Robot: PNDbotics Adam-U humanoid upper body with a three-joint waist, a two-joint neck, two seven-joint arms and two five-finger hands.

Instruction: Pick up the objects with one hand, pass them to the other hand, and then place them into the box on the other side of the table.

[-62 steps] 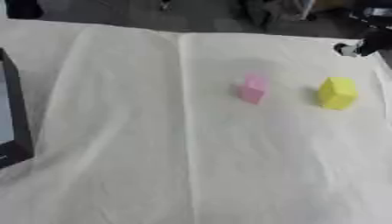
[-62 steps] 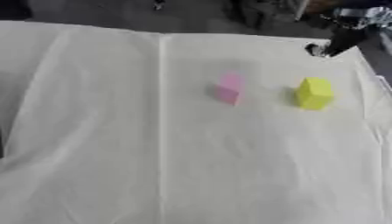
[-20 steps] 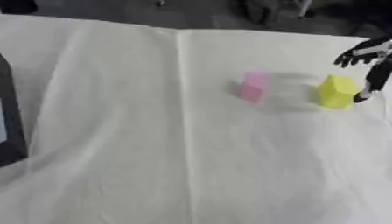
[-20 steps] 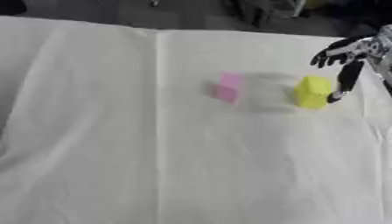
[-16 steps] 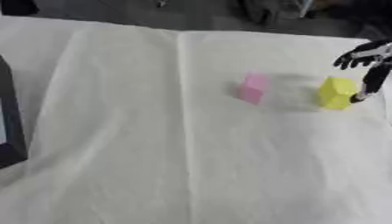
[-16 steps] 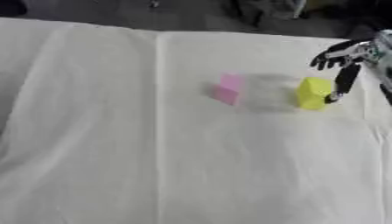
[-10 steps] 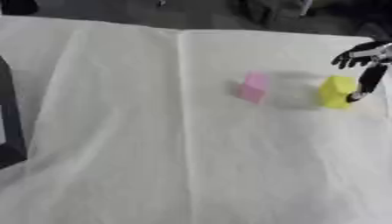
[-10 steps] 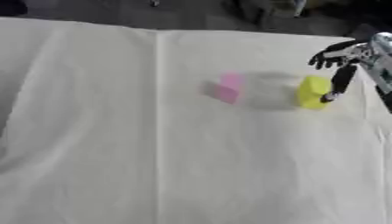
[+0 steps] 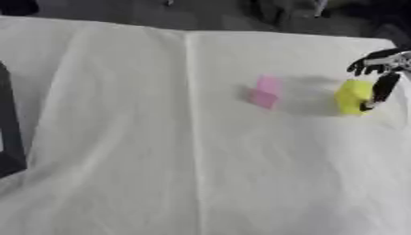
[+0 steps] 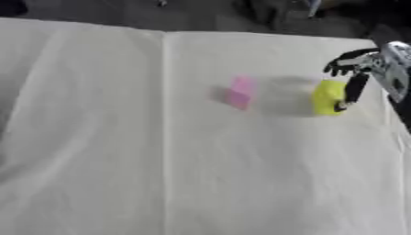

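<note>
Right eye view: white cloth-covered table (image 10: 120, 160) fills the scene. Dark box (image 9: 9, 137) sits at its far left edge, seen only in the left eye view. Robot's right hand (image 10: 357, 69) comes in at the table's right edge, fingers spread, not clenched, holding nothing; one digit points down against the right face of the small yellow block (image 10: 327, 97). Block lies just left of that hand, upright. Small pink block (image 10: 239, 93) stands further left, apart. Left hand not visible, so the right is nearer.
</note>
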